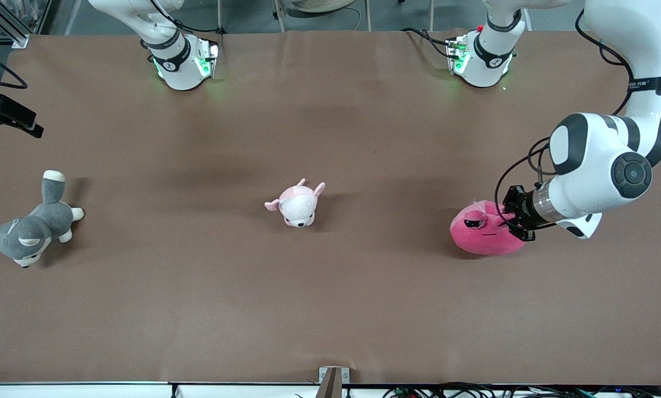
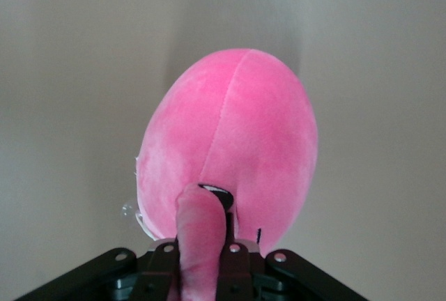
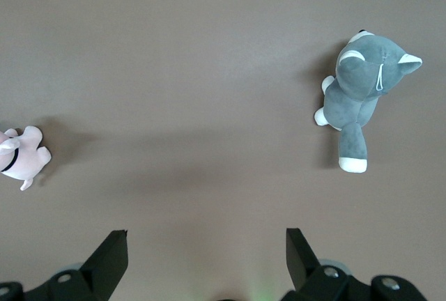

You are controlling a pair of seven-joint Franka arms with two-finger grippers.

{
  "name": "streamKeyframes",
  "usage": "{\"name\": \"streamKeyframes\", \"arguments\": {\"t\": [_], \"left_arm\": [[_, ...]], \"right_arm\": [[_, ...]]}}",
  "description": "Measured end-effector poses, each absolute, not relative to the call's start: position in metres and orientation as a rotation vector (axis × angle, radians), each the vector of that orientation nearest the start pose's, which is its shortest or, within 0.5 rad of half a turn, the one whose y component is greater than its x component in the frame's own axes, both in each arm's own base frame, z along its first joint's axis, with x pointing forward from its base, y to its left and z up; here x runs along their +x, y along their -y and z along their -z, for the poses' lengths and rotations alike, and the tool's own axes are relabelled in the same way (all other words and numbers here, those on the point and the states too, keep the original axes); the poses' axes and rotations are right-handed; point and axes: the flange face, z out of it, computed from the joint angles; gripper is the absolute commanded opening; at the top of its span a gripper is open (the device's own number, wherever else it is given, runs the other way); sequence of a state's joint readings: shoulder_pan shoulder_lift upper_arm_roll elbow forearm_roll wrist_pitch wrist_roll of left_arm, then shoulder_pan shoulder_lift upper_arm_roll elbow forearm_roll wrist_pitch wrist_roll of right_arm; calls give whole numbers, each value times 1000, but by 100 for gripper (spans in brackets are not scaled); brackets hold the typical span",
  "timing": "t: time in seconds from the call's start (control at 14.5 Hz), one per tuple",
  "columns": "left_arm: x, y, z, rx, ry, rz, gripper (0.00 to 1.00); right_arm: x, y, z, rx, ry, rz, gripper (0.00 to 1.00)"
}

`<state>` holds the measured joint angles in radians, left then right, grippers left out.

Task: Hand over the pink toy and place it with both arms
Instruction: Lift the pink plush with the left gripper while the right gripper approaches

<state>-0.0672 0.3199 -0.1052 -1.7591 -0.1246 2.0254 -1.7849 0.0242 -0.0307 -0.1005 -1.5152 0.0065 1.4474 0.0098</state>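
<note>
While right hand (image 3: 202,259) waits open, left hand (image 1: 511,216) grips pink toy (image 1: 485,229).

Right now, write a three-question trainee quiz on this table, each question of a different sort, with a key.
1. True or false: the left gripper is shut on part of the pink toy.
2. Which plush lies nearest the middle of the table? A) grey plush B) pale pink plush C) pink toy
3. Fill in: the right gripper is ____, with nothing between its fingers.

Key: 1 true: the left wrist view shows a pink flap pinched between the fingers. 2 B. 3 open: it hangs over bare table, and the right arm waits.
</note>
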Motion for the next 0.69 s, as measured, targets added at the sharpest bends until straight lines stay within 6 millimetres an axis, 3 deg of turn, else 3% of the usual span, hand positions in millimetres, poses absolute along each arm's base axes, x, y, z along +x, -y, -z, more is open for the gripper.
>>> {"name": "streamKeyframes", "arguments": {"t": [0.28,0.41,0.55,0.69], "left_arm": [[625,197,-463,2035,-2209,276,0],[617,240,-509,1989,-2144,306,0],[603,281,-548,1957,-2089,322,0],[585,321,-575,1950,-2041,337,0]], "right_arm": [[531,46,-656,-3128,-148,-53,100],[537,51,-644,-3127,-165,-85,100],[554,57,-614,-3128,-180,-133,100],[576,59,-574,-3132,-187,-196,100]]}}
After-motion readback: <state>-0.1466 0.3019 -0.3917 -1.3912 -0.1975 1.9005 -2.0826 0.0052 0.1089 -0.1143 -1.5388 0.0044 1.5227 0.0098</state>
